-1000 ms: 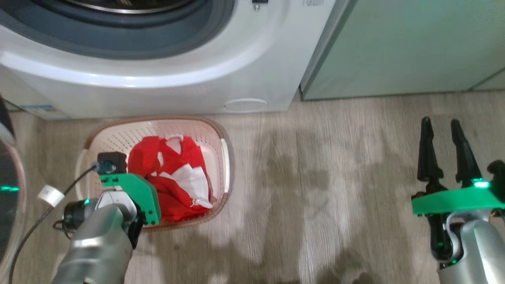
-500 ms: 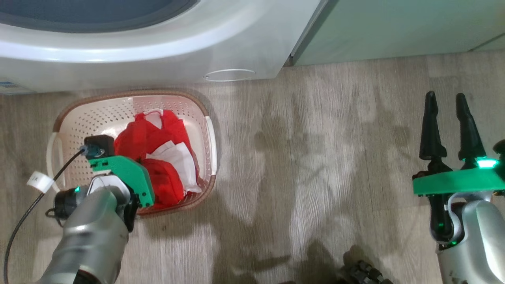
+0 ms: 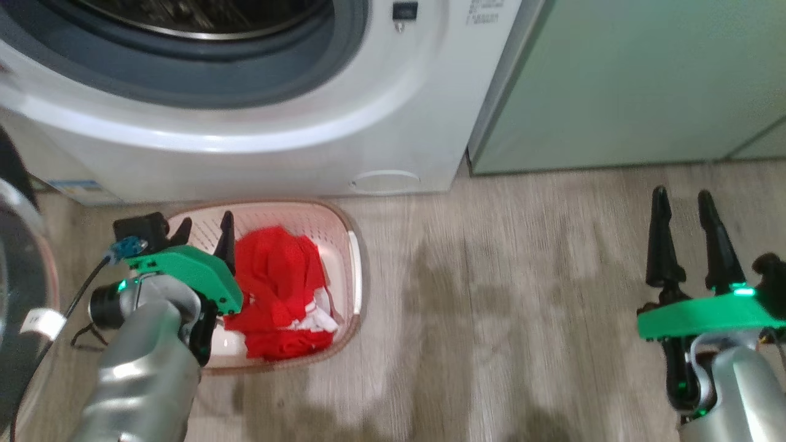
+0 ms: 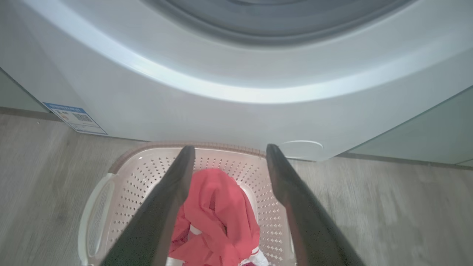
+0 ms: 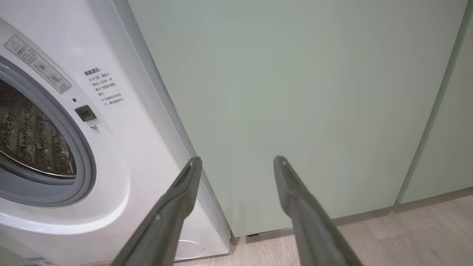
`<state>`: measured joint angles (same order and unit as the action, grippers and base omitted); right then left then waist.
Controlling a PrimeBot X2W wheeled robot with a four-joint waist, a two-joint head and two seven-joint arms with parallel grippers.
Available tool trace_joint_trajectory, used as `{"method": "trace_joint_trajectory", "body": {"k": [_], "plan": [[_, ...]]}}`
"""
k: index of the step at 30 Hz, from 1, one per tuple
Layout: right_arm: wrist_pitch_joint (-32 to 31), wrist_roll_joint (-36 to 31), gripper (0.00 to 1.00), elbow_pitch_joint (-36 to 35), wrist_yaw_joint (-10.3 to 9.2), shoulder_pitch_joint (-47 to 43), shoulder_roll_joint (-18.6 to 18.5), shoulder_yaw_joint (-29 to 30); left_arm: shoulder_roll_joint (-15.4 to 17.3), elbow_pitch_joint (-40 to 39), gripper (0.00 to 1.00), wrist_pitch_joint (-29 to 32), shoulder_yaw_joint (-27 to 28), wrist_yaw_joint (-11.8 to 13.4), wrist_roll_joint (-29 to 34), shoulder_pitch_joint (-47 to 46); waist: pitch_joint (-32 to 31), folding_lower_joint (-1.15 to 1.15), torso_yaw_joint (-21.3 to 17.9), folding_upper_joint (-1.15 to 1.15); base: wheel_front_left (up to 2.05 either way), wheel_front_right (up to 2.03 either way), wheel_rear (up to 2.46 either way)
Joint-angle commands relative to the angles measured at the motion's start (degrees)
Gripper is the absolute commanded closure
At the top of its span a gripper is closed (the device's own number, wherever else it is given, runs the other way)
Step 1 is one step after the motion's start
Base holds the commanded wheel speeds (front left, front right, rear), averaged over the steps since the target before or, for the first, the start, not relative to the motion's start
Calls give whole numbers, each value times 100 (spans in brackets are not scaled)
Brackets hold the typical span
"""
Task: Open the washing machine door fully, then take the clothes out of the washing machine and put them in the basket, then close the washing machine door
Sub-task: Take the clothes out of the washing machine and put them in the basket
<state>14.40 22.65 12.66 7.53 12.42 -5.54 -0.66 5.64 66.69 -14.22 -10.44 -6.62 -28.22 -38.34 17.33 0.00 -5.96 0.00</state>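
Close to us, our left tool (image 3: 204, 236) hangs over the left side of the basket (image 3: 270, 215). Its two dark fingers are spread apart and hold nothing. Our right tool (image 3: 681, 202) is far off to the right, up over the floor (image 3: 491, 307). Its fingers are spread apart too, and they hold nothing.

The basket is small and cream-white, full of little holes, with a brown edge and white handles on its sides. It sits on the floor, just in front of the washing machine (image 3: 276, 153). The clothes (image 3: 276, 288) lie inside it in a soft heap. They are bright red, with some white bits low down.

The floor is pale grey wood with dark shadows on it.

Behind the basket, the big white washing machine shows a grey rubber ring (image 3: 184, 67) around a shiny steel drum (image 3: 202, 15). A small round hatch (image 3: 385, 180) and a blue label (image 3: 77, 184) sit low on its front. The washing machine door (image 3: 15, 288) stands open at our far left, and we see some of its clear glass. Pale green cabinets (image 3: 614, 80) stand right beside the machine.
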Motion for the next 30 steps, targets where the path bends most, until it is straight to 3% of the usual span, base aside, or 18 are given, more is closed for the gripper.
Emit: {"method": "trace_joint_trajectory", "body": {"k": [1, 10, 20, 30], "plan": [[60, -41, 0, -139, -4, -100, 11, -94, 272, -351, 0, -74, 215, -36, 22, 140, -374, 0, 129, 0, 0, 0, 0], [60, -77, 0, -49, -4, -569, 37, -49, 353, -2106, 0, -77, 830, -61, 455, 1205, -1147, 0, 256, 0, 0, 0, 0], [60, -84, 0, -34, -4, -991, 55, -50, 306, -3067, 0, -77, 1062, -38, 1054, 2178, -1700, 0, 274, 0, 0, 0, 0], [60, -89, 0, -51, -4, -1125, 57, 30, 182, -3621, 0, -77, 1192, -61, 1253, 2559, -1874, 0, 330, 0, 0, 0, 0]]}}
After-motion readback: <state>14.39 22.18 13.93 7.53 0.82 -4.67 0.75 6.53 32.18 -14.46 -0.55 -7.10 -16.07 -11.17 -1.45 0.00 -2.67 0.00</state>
